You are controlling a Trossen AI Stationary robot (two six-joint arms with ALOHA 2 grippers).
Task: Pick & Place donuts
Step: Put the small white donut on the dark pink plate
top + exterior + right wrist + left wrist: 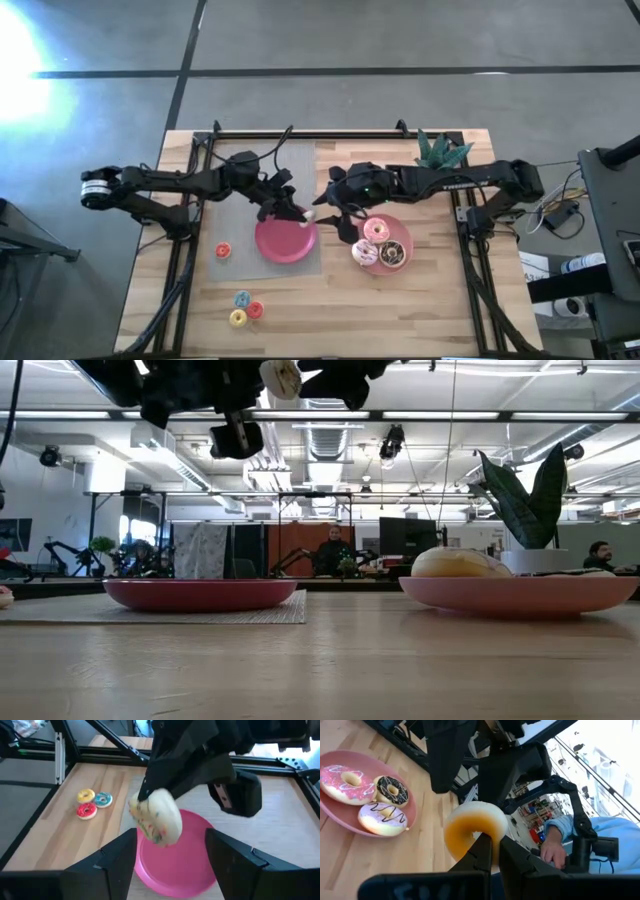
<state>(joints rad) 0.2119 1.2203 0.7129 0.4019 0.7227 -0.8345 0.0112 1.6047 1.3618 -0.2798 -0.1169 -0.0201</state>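
A white-iced, sprinkled donut is held in the air by my left gripper, above the far right rim of an empty pink plate. My right gripper is open just right of it, its fingers standing apart on either side below the donut without touching. A second pink plate carries three donuts: pink iced, chocolate and pale with dark drizzle. Tiny blue, red and yellow donuts lie flat on the wood, an orange one on the grey mat. My left gripper pinches the white donut by the near part of its ring, between the two fingertips. The fingers come from the table's left, slanting slightly down. The donut is lifted clear, standing on edge high above the plate.
The empty plate sits on a grey mat. A potted plant stands at the far right of the table. Black frame rails run along both sides. People sit in the room beyond, one with a blue sleeve.
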